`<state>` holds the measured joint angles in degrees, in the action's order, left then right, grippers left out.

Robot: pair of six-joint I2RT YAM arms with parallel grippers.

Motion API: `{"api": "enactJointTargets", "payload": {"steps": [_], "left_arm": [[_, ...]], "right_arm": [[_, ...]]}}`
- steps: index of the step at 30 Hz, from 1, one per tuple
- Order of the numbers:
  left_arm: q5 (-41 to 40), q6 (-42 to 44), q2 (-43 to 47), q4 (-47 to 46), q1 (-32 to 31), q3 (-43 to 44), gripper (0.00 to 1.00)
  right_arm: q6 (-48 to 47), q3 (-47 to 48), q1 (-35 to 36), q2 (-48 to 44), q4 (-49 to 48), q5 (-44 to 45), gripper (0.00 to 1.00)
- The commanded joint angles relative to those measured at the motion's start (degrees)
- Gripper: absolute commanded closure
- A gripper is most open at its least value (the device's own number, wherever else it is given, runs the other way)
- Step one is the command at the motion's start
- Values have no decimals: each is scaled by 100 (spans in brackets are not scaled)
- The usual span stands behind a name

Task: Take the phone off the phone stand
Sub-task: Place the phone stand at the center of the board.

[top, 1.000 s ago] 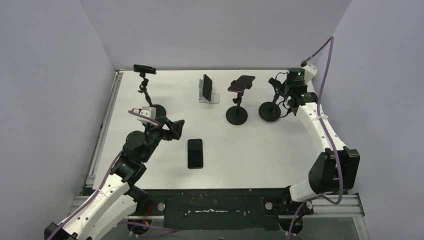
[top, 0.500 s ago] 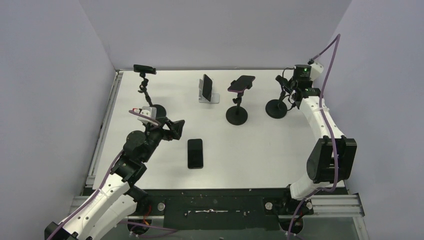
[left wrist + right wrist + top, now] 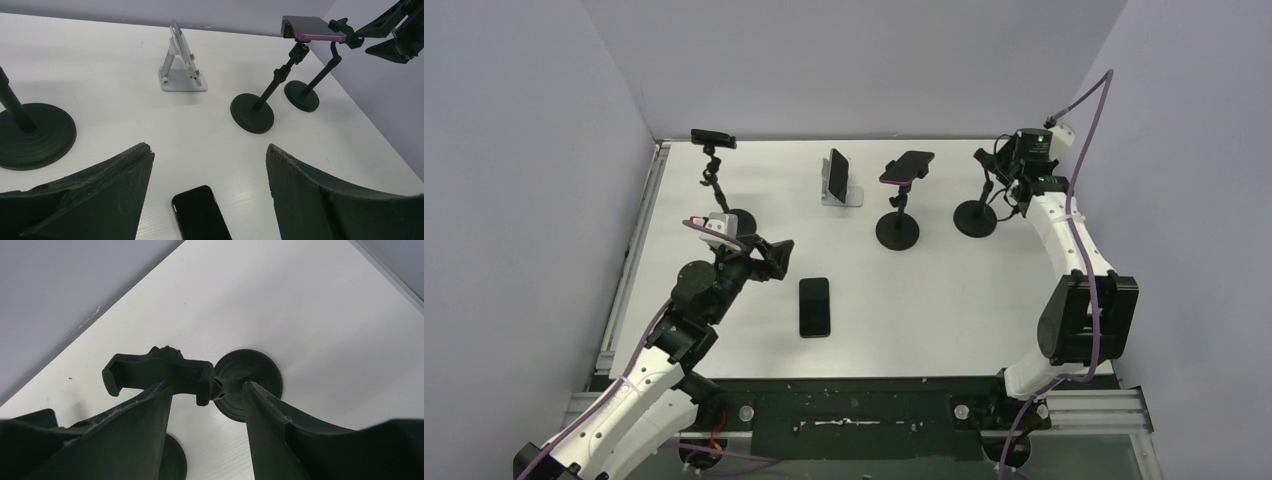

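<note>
A black phone [image 3: 814, 306] lies flat on the table, just ahead of my open, empty left gripper [image 3: 769, 258]; in the left wrist view the phone [image 3: 201, 212] sits between and below the jaws of the left gripper [image 3: 209, 152]. My right gripper [image 3: 1007, 185] is at the back right, opening around the head of an empty black phone stand [image 3: 975, 217]. In the right wrist view the right gripper [image 3: 206, 386] has its fingers [image 3: 280, 425] loosely on either side of the stand's empty clamp [image 3: 155, 371] and ball joint, above the round base [image 3: 260, 372].
A black stand [image 3: 897, 230] holds a pink-edged phone [image 3: 907, 165]. A silver stand [image 3: 842, 192] holds a dark phone [image 3: 835, 172]. A tall black stand [image 3: 740, 221] at the back left carries a phone [image 3: 712, 137]. Grey walls enclose the table.
My right gripper moved right and back, taking the empty stand with it, so its base slid right. The left arm and the flat phone have not moved.
</note>
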<state>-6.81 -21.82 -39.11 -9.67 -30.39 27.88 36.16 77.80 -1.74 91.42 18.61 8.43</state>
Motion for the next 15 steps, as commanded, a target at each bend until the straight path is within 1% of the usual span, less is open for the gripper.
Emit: {"api": "enactJointTargets", "payload": {"steps": [1,4,7,11,13,15], "left_arm": [[90,29,50,-160,-28,183,20],[75,33,44,-142,-28,183,20],[83,27,33,-132,-19,200,20],[99,3,-11,-119,-19,205,19],[135,-17,-85,-92,-19,244,18],[209,-57,-165,-80,-19,280,17]], "right_arm": [[-25,124,-35,-354,-269,-132,43],[-29,195,-5,-589,-92,-175,38],[-109,126,134,-990,6,31,33],[-414,-169,789,-1757,-8,389,31],[-552,-561,1121,-2327,-181,242,26],[-643,-927,1301,-2765,-335,-218,24]]}}
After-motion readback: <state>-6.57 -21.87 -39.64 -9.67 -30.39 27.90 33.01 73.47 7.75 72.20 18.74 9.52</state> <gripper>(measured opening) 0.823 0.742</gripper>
